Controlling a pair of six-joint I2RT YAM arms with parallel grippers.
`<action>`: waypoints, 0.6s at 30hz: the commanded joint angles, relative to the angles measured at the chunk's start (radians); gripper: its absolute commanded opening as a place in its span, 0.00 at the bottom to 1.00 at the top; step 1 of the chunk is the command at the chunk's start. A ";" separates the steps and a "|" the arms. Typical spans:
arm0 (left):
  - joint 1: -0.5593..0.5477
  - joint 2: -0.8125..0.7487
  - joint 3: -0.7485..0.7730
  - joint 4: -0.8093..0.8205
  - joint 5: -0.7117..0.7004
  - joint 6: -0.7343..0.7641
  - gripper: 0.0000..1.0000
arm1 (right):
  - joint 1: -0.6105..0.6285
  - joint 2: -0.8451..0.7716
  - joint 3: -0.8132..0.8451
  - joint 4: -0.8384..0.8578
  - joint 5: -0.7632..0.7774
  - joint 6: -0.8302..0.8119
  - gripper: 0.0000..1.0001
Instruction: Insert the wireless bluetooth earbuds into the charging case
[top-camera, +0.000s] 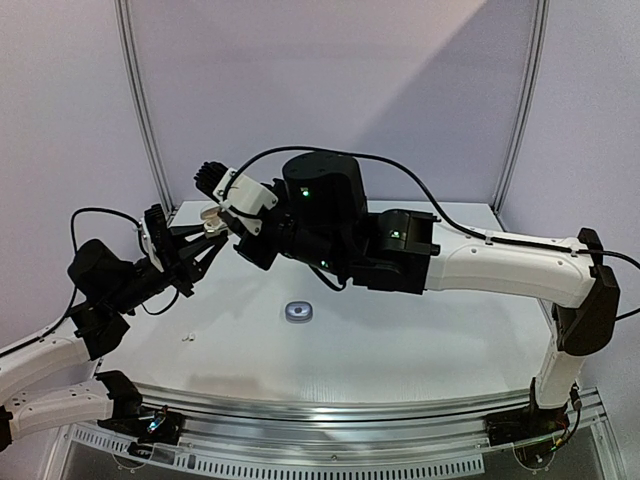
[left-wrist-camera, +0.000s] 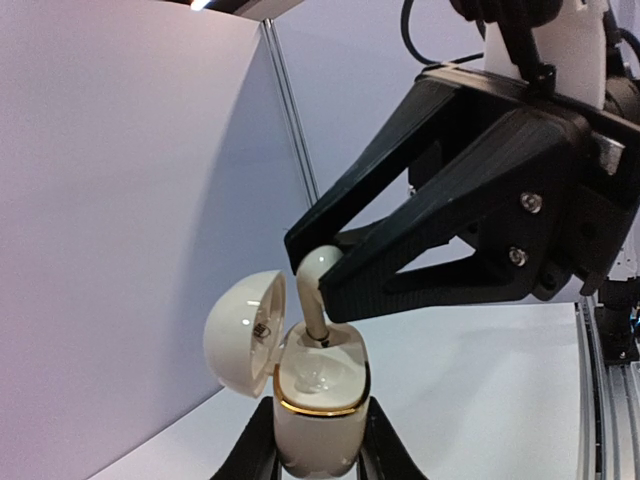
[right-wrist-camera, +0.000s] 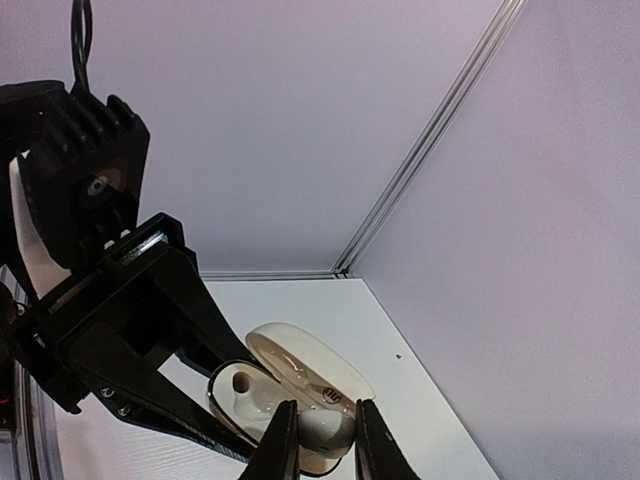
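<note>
White earbud (left-wrist-camera: 320, 262) sits pinched at its head between the fingertips of the right claw (left-wrist-camera: 312, 272), with its stem pointing down into a socket of the open charging case (left-wrist-camera: 315, 405) just below that claw. Likely trouble: the stem looks slightly tilted against the socket, so a straight push could jam it on the rim or twist the bud in the pinch (the hold is only on a small rounded head). Letting go before it seats could drop it to the counter (top-camera: 400, 330) well below, since both claws are raised in the air. The lid (left-wrist-camera: 243, 335), hinged open to one side, might swing shut if bumped. The right claw is nearly together, clamped on the earbud; the left claw (left-wrist-camera: 318, 452) beneath it is clamped on the case body, holding it upright
</note>
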 joint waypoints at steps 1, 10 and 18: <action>-0.014 -0.021 -0.001 0.097 0.012 -0.013 0.00 | -0.011 0.037 0.011 -0.076 0.065 0.001 0.13; -0.014 -0.020 0.000 0.091 0.009 -0.034 0.00 | -0.011 0.037 0.017 -0.081 0.092 0.015 0.13; -0.014 -0.020 -0.004 0.097 0.004 0.000 0.00 | -0.013 0.067 0.079 -0.107 0.138 0.095 0.12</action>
